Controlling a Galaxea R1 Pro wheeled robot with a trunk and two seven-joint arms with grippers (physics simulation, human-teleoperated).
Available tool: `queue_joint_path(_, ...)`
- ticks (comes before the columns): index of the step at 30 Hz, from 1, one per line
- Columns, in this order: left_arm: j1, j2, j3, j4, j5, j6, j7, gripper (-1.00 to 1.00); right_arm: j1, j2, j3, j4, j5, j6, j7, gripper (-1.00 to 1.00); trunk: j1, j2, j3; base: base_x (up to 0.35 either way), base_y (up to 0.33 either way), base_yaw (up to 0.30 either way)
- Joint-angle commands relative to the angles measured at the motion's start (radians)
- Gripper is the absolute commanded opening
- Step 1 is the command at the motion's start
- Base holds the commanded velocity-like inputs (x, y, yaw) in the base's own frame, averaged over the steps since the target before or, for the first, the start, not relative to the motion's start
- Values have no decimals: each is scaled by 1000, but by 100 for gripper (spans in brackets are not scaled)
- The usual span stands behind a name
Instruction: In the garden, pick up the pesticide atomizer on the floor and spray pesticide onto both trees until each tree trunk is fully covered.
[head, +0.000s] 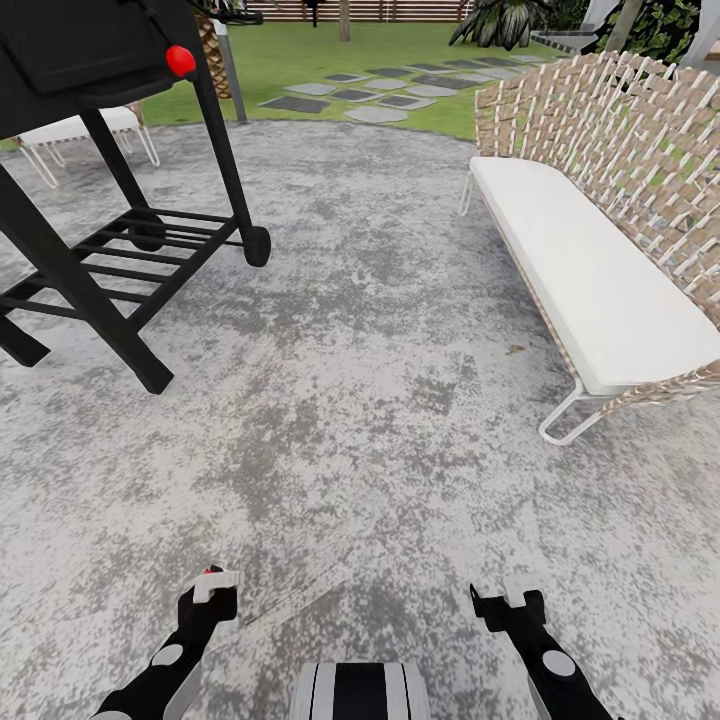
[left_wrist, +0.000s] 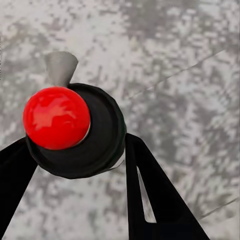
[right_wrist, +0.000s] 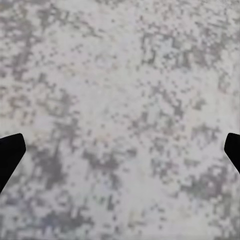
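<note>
Your left gripper (left_wrist: 80, 165) is clamped on the atomizer (left_wrist: 75, 131): in the left wrist view its black round body sits between the two dark fingers (left_wrist: 150, 195), red ball cap toward the camera, grey nozzle poking past it. In the head view that gripper (head: 208, 592) sits low at left with a bit of red and white at its tip. Your right gripper (right_wrist: 120, 150) is spread wide, with fingertips only at the frame's edges and mottled paving between; in the head view it (head: 505, 600) hangs low at right, holding nothing. Largest to smallest around you: grey speckled patio (head: 360, 400) underfoot; a wicker bench (head: 610, 230) with white cushion along the right; a black grill (head: 110, 180) on a wheeled stand at left, red knob on its side; a white chair (head: 85, 135) partly behind it. Beyond the patio lies lawn (head: 300, 60) with grey stepping stones (head: 375, 95), slat fence (head: 330, 10) at the far edge. One trunk (head: 344, 20) stands by the fence, small and far; you cannot tell its kind.
</note>
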Motion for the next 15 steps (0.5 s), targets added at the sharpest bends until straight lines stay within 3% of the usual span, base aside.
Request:
queue_joint_path(1, 0, 0, 0, 0, 4, -3, 1, -100, 0, 1, -4, 0, 9, -3, 5, 100, 0, 0, -1, 0, 0, 0)
queue_joint_path(7, 0, 0, 0, 0, 4, -3, 1, -100, 0, 1, -4, 0, 9, -3, 5, 100, 0, 0, -1, 0, 0, 0)
queue_joint_path(15, 0, 0, 0, 0, 4, -3, 1, -100, 0, 1, -4, 0, 9, -3, 5, 100, -4, 2, 30, 0, 0, 0)
